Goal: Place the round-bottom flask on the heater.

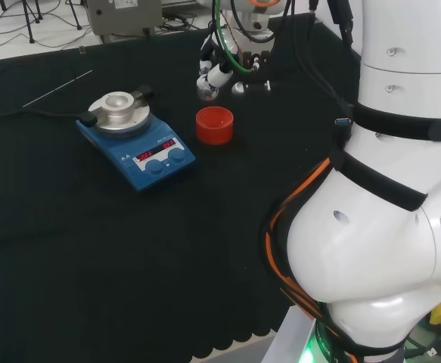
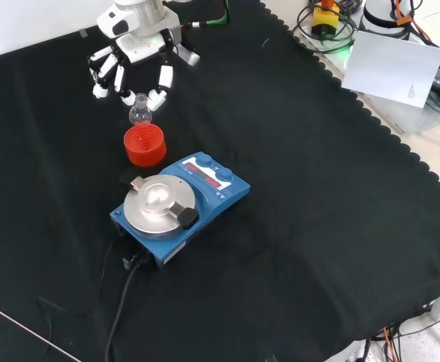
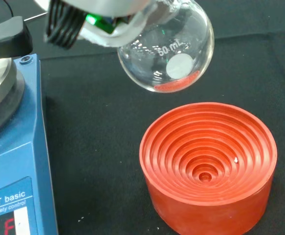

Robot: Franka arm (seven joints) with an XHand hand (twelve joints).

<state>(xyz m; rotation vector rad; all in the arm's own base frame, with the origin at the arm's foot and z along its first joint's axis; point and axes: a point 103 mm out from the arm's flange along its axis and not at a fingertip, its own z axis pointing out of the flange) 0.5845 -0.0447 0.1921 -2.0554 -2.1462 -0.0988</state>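
Note:
A small clear round-bottom flask (image 3: 166, 49) hangs in the air just above and beside the empty red ribbed stand (image 3: 208, 164). The hand (image 2: 133, 53) is shut on the flask (image 2: 138, 113), with its fingers curled round the neck from above. In the head view the hand (image 1: 216, 72) and the flask (image 1: 206, 91) are behind the red stand (image 1: 215, 125). The blue heater (image 2: 178, 207) has a round silver top plate with nothing on it. It stands left of the stand in the head view (image 1: 133, 136) and nearer the camera in the front view.
A thin metal rod (image 1: 57, 88) lies on the cloth behind the heater in the head view. The heater's black cable (image 2: 121, 302) runs toward the front view's lower edge. The arm's white links (image 1: 386, 189) fill the head view's right side.

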